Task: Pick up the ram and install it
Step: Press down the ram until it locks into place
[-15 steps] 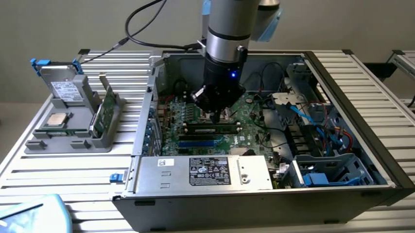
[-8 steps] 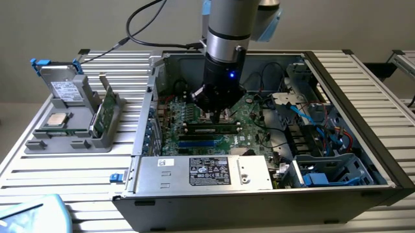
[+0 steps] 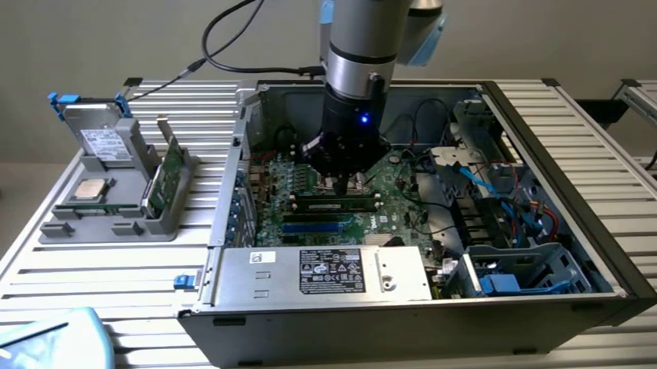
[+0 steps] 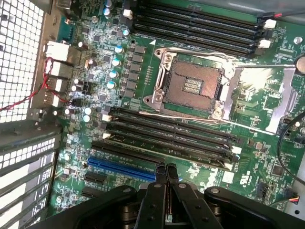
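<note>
Jaws were closed, empty, on the gripper above the motherboard. A ram lay in its slot; another ram stood in the tray. Risk: a downward press on a misaligned stick could stress the slot.

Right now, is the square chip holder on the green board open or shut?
Open. The socket shows bare pins, and its metal lid is flipped aside.

The print "DELL" on the green board reads clearly for me; the black label on the silver power-supply box at 6 o'clock stays illegible.
</note>
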Robot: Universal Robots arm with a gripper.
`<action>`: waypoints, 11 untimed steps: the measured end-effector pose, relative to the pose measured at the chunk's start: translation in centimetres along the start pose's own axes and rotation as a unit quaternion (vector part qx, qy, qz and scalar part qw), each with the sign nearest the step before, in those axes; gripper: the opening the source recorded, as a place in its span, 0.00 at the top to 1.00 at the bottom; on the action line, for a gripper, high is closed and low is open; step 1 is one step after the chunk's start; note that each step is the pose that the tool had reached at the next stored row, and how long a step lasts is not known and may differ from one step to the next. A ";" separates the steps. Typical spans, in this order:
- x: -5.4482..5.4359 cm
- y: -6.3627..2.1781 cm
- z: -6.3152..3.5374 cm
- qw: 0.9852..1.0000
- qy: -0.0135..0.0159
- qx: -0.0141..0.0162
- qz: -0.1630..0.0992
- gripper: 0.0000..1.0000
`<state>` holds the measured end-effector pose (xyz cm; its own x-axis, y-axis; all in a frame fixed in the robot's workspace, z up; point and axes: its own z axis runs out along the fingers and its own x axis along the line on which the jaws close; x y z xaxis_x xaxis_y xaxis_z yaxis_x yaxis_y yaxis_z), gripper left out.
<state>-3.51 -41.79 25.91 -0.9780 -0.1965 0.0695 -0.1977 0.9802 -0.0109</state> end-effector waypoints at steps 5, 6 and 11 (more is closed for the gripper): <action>0.0 0.00 0.01 1.000 -0.003 -0.001 0.031 0.89; 0.0 0.00 0.01 0.999 -0.004 -0.002 0.037 0.89; 0.0 0.00 0.01 0.998 -0.007 -0.003 0.066 0.89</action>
<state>-3.51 -41.78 25.90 -0.9964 -0.0650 0.0535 -0.0658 0.9978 -0.0128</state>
